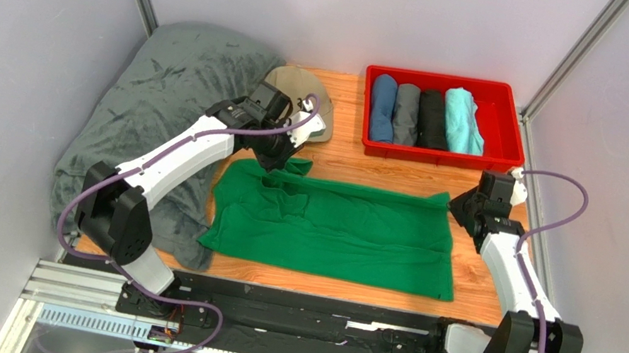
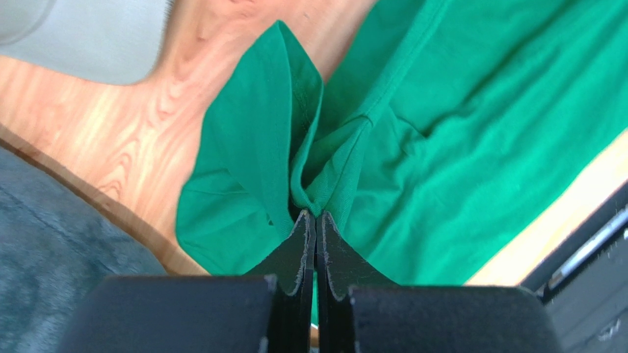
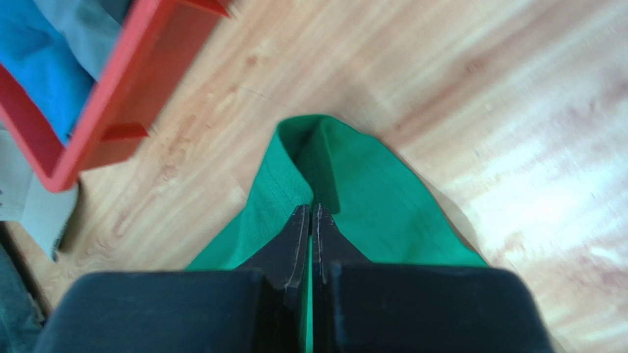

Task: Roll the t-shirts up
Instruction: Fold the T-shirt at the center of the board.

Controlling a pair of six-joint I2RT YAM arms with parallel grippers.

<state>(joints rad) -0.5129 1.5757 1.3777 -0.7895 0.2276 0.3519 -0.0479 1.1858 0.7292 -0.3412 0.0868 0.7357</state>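
We log the green t-shirt (image 1: 334,228) spread flat across the middle of the worktop (image 1: 342,158), its long side along the near edge. We see the left gripper (image 2: 315,215) pinched tight on a bunched fold at the shirt's far left corner. The right gripper (image 3: 310,212) is clamped the same way on the far right corner. Four rolled shirts (image 1: 424,116) lie side by side in the red tray (image 1: 511,128) at the far right corner. A grey blanket (image 1: 164,94) is heaped along the left edge, with a tan cap (image 1: 297,84) beside it.
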